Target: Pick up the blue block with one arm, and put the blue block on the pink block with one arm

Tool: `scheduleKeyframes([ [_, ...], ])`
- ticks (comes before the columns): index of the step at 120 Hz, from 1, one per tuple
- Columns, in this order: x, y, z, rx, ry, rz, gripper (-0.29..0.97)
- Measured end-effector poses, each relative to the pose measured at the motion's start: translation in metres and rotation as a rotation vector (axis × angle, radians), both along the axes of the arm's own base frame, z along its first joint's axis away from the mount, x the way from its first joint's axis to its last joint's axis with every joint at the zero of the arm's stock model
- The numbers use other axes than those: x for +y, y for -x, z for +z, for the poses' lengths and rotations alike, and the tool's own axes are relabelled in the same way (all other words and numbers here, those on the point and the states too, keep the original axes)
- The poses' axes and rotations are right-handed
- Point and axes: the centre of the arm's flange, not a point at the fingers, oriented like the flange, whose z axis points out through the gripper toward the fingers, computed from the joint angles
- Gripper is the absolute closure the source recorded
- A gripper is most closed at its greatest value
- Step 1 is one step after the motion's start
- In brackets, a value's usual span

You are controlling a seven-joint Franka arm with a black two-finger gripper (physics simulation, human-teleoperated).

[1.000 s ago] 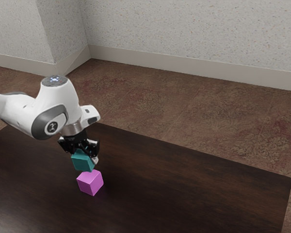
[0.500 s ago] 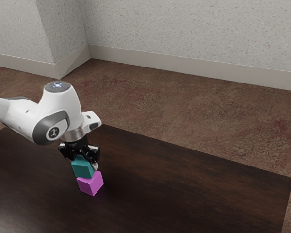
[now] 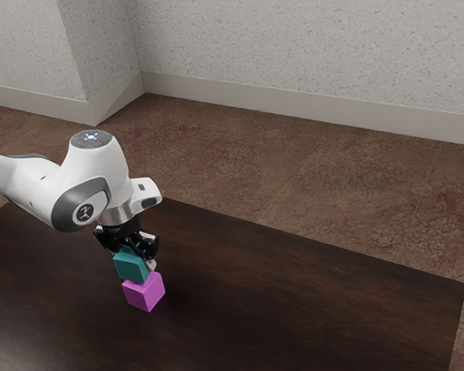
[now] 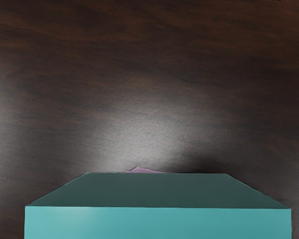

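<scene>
Gripper (image 3: pixel 130 250) first: I read its black fingers as clamped on the top half of the blue block (image 3: pixel 131 267), one on each side, with the hand pointing straight down from the white arm (image 3: pixel 69 193). The block is teal in these renders. It hangs directly beneath the hand and looks level rather than tipped. In the wrist view it is the broad teal slab (image 4: pixel 157 219) right under the camera, and a thin sliver of the pink block (image 4: pixel 138 170) peeks out past its far edge. From the side, the pink block (image 3: pixel 145 292) stands on the dark desk (image 3: pixel 309 309) directly below the blue one, and their faces are touching or nearly so; I cannot tell which. What matters for the next move is the vertical line. The pink block's centre appears to sit a little toward the exterior view's right of the blue block's, so the stack looks slightly offset rather than flush, though the camera angle may account for part of that. Both blocks are roughly cubes, so there is no long axis to line up, only the corners. My judgement is that the carry is essentially finished, and the job now is to confirm contact and release cleanly. The risk is an overhang tipping the blue block off when the fingers part.
</scene>
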Motion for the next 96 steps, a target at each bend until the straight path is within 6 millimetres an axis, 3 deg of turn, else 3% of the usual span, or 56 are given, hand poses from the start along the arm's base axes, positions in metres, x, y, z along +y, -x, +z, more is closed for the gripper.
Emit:
scheduleKeyframes([
  [48,0.002,-0.003,0.002,-0.019,0.005,-0.082,0.38],
  [96,0.001,0.011,-0.003,-0.007,0.01,-0.11,0.38],
])
